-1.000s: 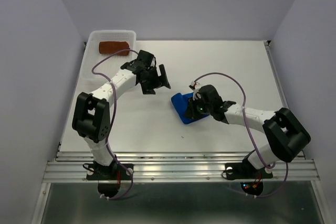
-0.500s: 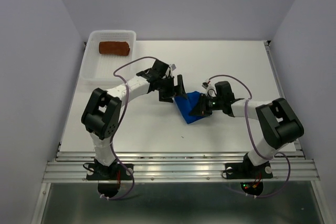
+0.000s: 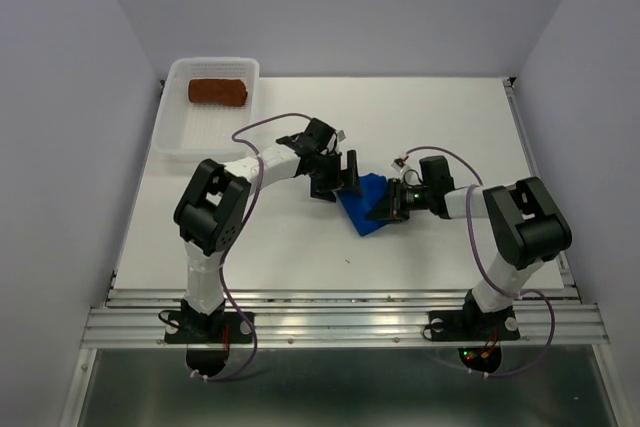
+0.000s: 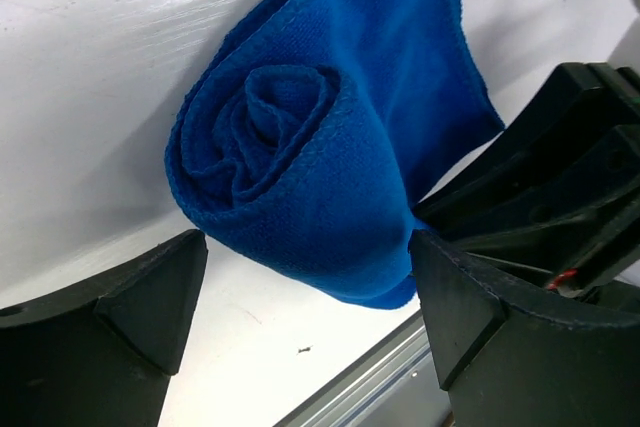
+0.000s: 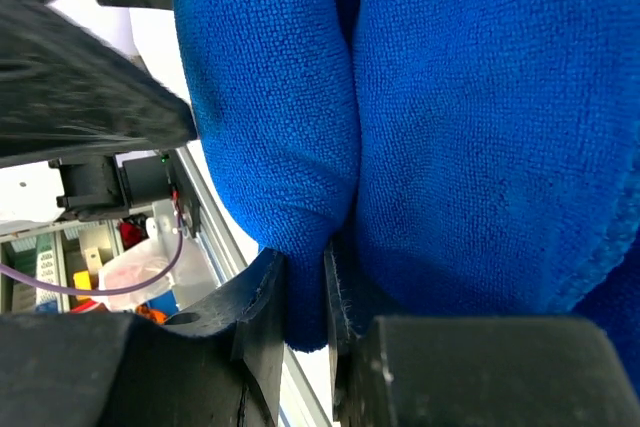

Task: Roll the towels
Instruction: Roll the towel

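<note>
the blue towel (image 3: 363, 199) lies near the middle of the tabletop (image 3: 450, 117), loosely rolled into a thick bundle. in the left wrist view one end faces the camera, its layers coiled inward in a spiral. one fold of its fuzzy cloth is pinched in the right end effector (image 5: 305, 285). the rust-brown towel (image 3: 218, 92) is a compact oblong roll lying inside the white basket (image 3: 213, 61) at the far left corner, well apart from the blue one.
</note>
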Robot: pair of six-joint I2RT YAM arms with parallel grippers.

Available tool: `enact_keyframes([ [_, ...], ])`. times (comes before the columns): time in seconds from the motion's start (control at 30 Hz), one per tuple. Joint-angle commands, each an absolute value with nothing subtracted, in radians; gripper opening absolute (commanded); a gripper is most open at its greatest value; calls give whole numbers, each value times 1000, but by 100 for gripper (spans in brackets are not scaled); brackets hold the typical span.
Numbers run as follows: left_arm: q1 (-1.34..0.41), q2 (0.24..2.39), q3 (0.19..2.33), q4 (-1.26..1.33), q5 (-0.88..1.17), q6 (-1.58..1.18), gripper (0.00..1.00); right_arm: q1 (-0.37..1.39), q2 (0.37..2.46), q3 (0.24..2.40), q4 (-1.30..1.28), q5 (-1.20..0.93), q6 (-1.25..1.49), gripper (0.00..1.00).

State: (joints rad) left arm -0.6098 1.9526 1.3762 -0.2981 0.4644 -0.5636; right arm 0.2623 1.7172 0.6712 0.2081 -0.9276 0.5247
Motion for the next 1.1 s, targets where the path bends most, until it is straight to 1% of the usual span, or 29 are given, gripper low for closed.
enact_keyframes([
  [0.0, -614, 1963, 1430, -325, 456, -545, 92, 232, 1736, 667, 202, -897, 491, 22],
  [0.1, -618, 1985, 1456, -345, 431, -540, 83, 221, 1727, 673, 201, -894, 486, 27],
  [0.17, -621, 2005, 1476, -368, 413, -540, 74, 221, 1715, 676, 201, -913, 462, 35],
  [0.23, -626, 2023, 1497, -386, 413, -541, 58, 221, 1681, 672, 204, -928, 446, 43],
  [0.27, -629, 2037, 1509, -393, 404, -541, 55, 221, 1648, 661, 210, -936, 431, 45],
  [0.33, -632, 2048, 1522, -402, 384, -548, 54, 221, 1608, 654, 207, -928, 422, 48],
  [0.43, -635, 2092, 1571, -449, 365, -542, 49, 221, 1521, 647, 184, -916, 404, 56],
  [0.5, -637, 2103, 1603, -478, 347, -543, 49, 221, 1468, 656, 131, -873, 365, 61],
  [0.53, -638, 2106, 1611, -498, 336, -542, 49, 236, 1444, 682, 86, -827, 339, 62],
  [0.57, -641, 2109, 1623, -508, 327, -545, 49, 270, 1392, 699, -1, -708, 272, 63],
  [0.6, -643, 2111, 1632, -515, 319, -545, 49, 290, 1367, 715, -52, -633, 252, 63],
  [0.67, -649, 2118, 1658, -557, 296, -549, 49, 348, 1316, 742, -101, -472, 223, 64],
  [0.73, -652, 2126, 1675, -574, 290, -545, 49, 391, 1296, 758, -120, -396, 201, 65],
  [0.77, -655, 2134, 1692, -587, 285, -548, 49, 444, 1293, 784, -145, -305, 177, 66],
  [0.83, -660, 2141, 1706, -603, 282, -549, 49, 503, 1301, 807, -164, -227, 147, 67],
  [0.87, -660, 2146, 1712, -609, 281, -551, 49, 529, 1307, 816, -164, -160, 132, 67],
  [0.93, -660, 2145, 1720, -618, 279, -552, 49, 587, 1327, 833, -152, -114, 117, 67],
  [0.97, -660, 2143, 1721, -620, 278, -555, 49, 621, 1342, 842, -149, -53, 107, 68],
  [1.07, -661, 2143, 1723, -621, 279, -560, 49, 659, 1377, 862, -156, -5, 60, 69],
])
